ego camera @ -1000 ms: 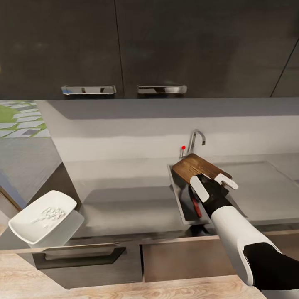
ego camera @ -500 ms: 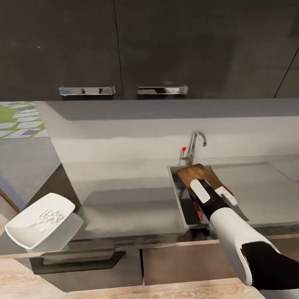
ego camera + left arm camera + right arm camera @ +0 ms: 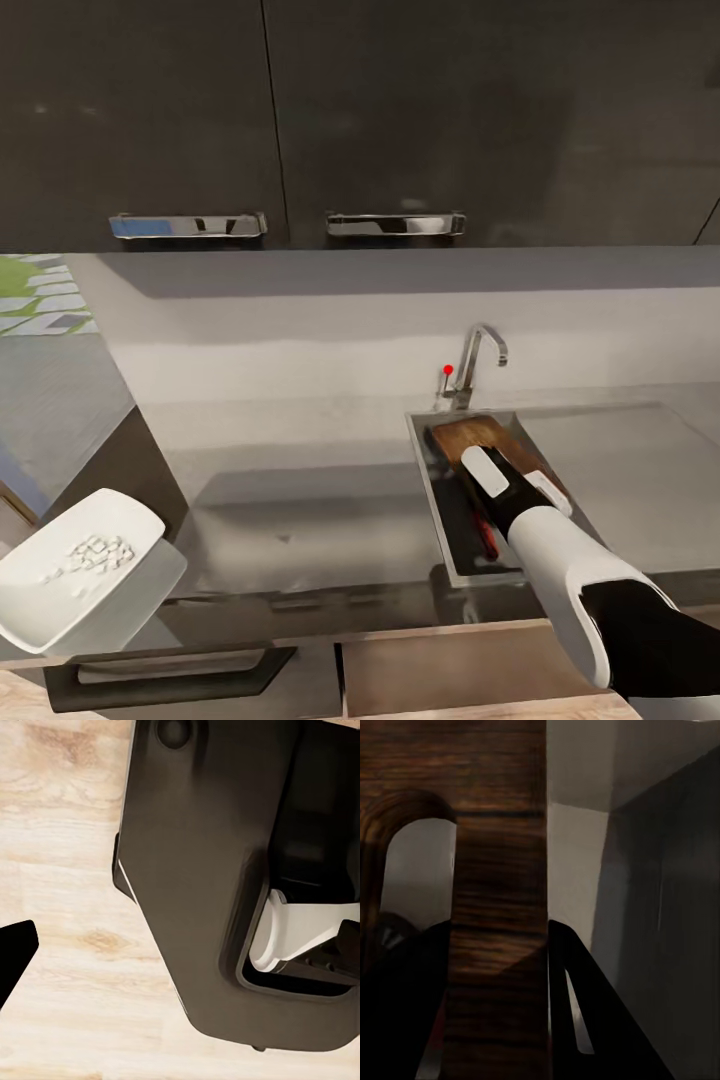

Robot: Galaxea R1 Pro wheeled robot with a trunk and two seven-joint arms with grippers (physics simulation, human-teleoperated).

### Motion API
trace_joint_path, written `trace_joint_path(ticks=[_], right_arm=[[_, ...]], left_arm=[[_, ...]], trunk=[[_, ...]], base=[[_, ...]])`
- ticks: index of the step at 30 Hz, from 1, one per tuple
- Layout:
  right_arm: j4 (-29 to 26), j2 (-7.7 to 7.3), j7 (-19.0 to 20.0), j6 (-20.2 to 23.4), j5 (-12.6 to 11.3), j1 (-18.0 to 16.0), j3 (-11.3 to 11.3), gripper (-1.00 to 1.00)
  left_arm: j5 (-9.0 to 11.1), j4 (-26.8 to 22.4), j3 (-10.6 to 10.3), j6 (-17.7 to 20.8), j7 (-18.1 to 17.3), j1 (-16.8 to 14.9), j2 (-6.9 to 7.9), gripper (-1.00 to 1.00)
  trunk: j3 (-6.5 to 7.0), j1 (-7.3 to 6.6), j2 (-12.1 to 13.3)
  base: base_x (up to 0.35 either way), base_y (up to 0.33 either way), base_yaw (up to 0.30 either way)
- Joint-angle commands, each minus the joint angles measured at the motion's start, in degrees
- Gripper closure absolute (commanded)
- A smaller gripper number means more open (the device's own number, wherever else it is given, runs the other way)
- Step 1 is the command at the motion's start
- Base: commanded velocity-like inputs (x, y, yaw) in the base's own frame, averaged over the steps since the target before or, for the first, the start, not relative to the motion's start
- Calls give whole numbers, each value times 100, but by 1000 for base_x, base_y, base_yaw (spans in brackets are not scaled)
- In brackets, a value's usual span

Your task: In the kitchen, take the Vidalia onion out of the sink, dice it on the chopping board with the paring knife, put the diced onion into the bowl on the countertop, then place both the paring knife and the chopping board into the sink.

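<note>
The right claw (image 3: 515, 478) is closed on the board (image 3: 482, 438), holding it tilted down inside the sink (image 3: 430, 470), far end toward the tap (image 3: 478, 358). The close-up from that arm shows the board (image 3: 499, 892) gripped by its handle slot. The knife (image 3: 488, 537) lies on the sink floor just beside the arm, red handle showing. At the near left corner of the tabletop (image 3: 300, 480), the bowl (image 3: 75, 585) holds the diced onion (image 3: 85, 555) and juts over the edge. I cannot tell how the left claw stands
</note>
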Motion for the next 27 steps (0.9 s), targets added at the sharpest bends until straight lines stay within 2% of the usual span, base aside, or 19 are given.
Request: trace_joint_path(ticks=[1, 4, 16, 27], right_arm=[[63, -9, 38, -51, -123, -7, 56, 100], [283, -16, 239, -66, -192, -7, 53, 100], [953, -72, 938, -303, -217, -6, 34, 100], [1196, -82, 1192, -421, -223, -5, 43, 100]], left_arm=[[49, -10, 7, 20, 7, 4, -5, -100], [49, -3, 5, 21, 7, 4, -3, -100], [49, 7, 6, 21, 7, 4, -4, -100], [49, 7, 5, 17, 7, 4, -5, -100]], trunk=[[-10, 4, -12], [-10, 4, -12], [-10, 4, -12], [-10, 4, -12]], base=[[2, 0, 0], [0, 0, 0], [0, 0, 0], [4, -2, 0]])
